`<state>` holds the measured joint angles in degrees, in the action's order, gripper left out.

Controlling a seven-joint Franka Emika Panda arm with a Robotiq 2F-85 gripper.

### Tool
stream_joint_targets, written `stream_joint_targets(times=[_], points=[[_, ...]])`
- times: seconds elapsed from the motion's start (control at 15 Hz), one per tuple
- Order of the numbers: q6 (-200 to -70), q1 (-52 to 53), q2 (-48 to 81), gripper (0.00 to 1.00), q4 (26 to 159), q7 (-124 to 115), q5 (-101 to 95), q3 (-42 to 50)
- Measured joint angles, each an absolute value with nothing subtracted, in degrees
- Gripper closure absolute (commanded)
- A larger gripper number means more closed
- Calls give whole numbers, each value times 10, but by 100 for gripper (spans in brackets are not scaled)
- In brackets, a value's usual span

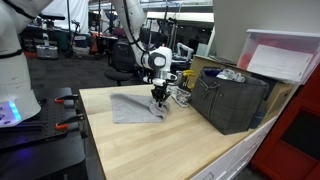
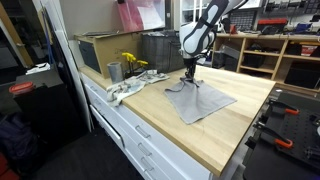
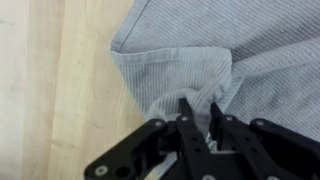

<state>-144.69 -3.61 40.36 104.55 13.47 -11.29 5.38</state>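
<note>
The end effector [image 3: 200,108] is closed on a grey cloth [image 3: 250,50]. In the wrist view its two dark fingers [image 3: 187,125] come in from 6 o'clock and stand close together, with a raised ridge of the ribbed fabric pinched between them. Wrinkles run out from the pinch toward 3 o'clock. The cloth fills the view from 12 o'clock round to 4 o'clock, its hemmed edge runs across at about 10 o'clock, and the pale wooden table [image 3: 50,90] shows bare at 9 o'clock.

In both exterior views the arm reaches straight down, with the end effector [image 1: 158,97] at one corner of the cloth [image 1: 135,108]. The rest of the cloth lies flat on the table [image 1: 150,150], spreading from the grip toward 9 o'clock. A black crate [image 1: 232,100] stands on the table at 3 o'clock of the end effector, near it but apart from the cloth.

In an exterior view from another side, the end effector [image 2: 190,78] meets the cloth [image 2: 203,102] at its far corner, and the fabric spreads toward 5 o'clock over the middle of the table [image 2: 190,140]. At 9 o'clock of the grip, near the table's edge, stand a metal cup [image 2: 114,71] and a yellow object [image 2: 131,62], with a crumpled white rag [image 2: 125,90] just in front of them, all well apart from the cloth.
</note>
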Motion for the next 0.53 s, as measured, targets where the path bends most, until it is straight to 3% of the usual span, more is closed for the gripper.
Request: stream_joint_targets(times=[0.53], points=[[-1442,2,381,99,1043,114,-233,114]])
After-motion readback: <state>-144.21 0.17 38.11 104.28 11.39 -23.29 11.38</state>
